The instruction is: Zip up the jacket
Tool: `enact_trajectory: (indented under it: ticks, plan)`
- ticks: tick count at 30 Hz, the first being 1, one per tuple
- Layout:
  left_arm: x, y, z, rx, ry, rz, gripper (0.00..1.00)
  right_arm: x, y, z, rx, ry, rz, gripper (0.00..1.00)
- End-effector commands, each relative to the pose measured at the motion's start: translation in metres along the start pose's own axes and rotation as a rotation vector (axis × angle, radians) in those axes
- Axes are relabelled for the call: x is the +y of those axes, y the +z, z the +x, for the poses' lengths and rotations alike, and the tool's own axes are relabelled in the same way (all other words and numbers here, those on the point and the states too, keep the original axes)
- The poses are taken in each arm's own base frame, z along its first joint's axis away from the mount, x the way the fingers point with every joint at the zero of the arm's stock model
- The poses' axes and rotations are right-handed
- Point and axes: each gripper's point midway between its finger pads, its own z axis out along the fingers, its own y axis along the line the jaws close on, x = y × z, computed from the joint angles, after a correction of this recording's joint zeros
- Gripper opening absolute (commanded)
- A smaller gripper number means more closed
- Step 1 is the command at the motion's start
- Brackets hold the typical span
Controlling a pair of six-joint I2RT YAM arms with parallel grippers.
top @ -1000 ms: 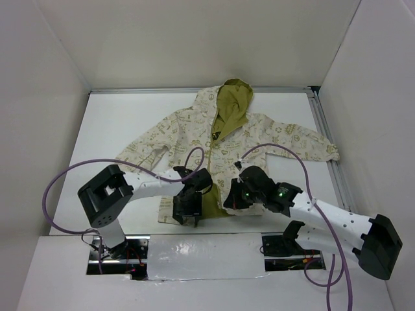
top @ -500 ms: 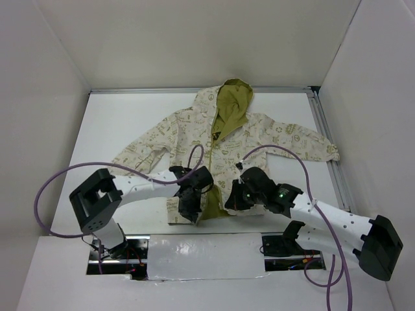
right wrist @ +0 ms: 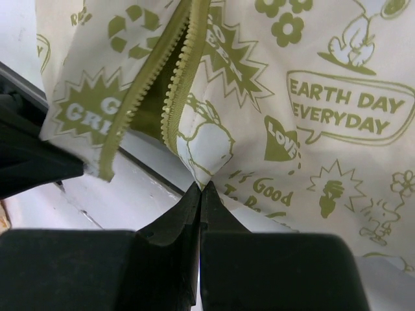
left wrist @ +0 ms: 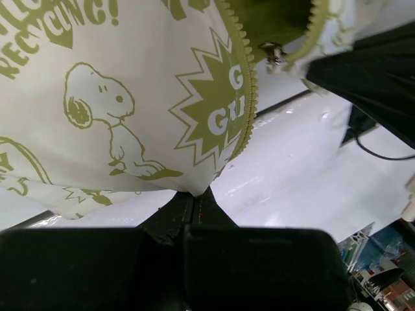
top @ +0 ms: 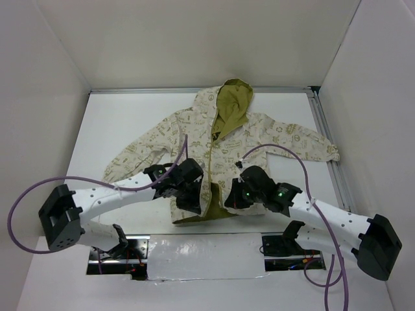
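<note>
Top external: jacket (top: 175,129) flat on white table (top: 117,123), hood toward far wall, sleeves spread, front open at hem, olive lining exposed. Left gripper (top: 190,199) clenched on jacket hem corner left of zipper teeth (right wrist: 178,78); right gripper (top: 232,196) pinched tight on hem right of them.

The left arm (top: 110,197) and right arm (top: 324,217) stretch low over the bench (top: 130,123) from its near edge. Their elbows are flung outward and their wrists turn in toward each other. The left pincer (top: 192,202) has its jaws pressed together, nipping the bottom corner of one front panel of the jacket (top: 181,129). The right pincer (top: 231,198), near it, is clamped just as tight on the other panel's lower corner.
</note>
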Motion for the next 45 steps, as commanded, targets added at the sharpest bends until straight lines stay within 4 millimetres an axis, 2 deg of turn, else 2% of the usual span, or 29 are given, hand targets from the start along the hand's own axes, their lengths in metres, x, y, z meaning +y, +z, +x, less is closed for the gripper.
enact_trajectory:
  ticks: [1,5,6,7,9,13,18,20,21,24,34,45]
  plan:
    - [-0.010,-0.025,-0.012,-0.086,0.007,0.083,0.00,0.019,-0.004,-0.028,-0.115,-0.021,-0.096,0.00]
    - [-0.025,-0.054,-0.040,-0.263,-0.088,0.160,0.00,0.047,-0.014,-0.048,-0.201,-0.006,-0.259,0.00]
    - [-0.027,-0.058,-0.045,-0.289,-0.126,0.172,0.00,0.062,-0.021,-0.058,-0.244,0.002,-0.329,0.00]
    - [-0.035,-0.065,-0.053,-0.323,-0.139,0.202,0.00,0.068,-0.026,-0.066,-0.271,0.002,-0.371,0.00]
    - [-0.038,-0.077,-0.070,-0.420,-0.169,0.214,0.00,0.085,-0.040,-0.075,-0.300,-0.013,-0.464,0.00]
    - [-0.042,-0.103,-0.093,-0.572,-0.173,0.250,0.00,0.096,-0.061,-0.083,-0.337,-0.054,-0.550,0.00]
    - [-0.040,-0.116,-0.096,-0.639,-0.181,0.286,0.00,0.108,-0.082,-0.081,-0.373,-0.149,-0.657,0.00]
    - [-0.049,-0.130,-0.099,-0.681,-0.156,0.361,0.00,0.108,-0.083,-0.079,-0.373,-0.160,-0.662,0.00]
    - [-0.049,-0.127,-0.096,-0.681,-0.141,0.372,0.00,0.109,-0.084,-0.079,-0.369,-0.163,-0.669,0.00]
    - [-0.059,-0.145,-0.097,-0.741,-0.109,0.479,0.00,0.110,-0.081,-0.079,-0.342,-0.160,-0.681,0.00]
    - [-0.060,-0.145,-0.099,-0.763,-0.085,0.492,0.00,0.115,-0.079,-0.088,-0.350,-0.137,-0.698,0.00]
    - [-0.047,-0.129,-0.105,-0.763,-0.153,0.414,0.00,0.108,-0.080,-0.094,-0.372,-0.107,-0.679,0.00]
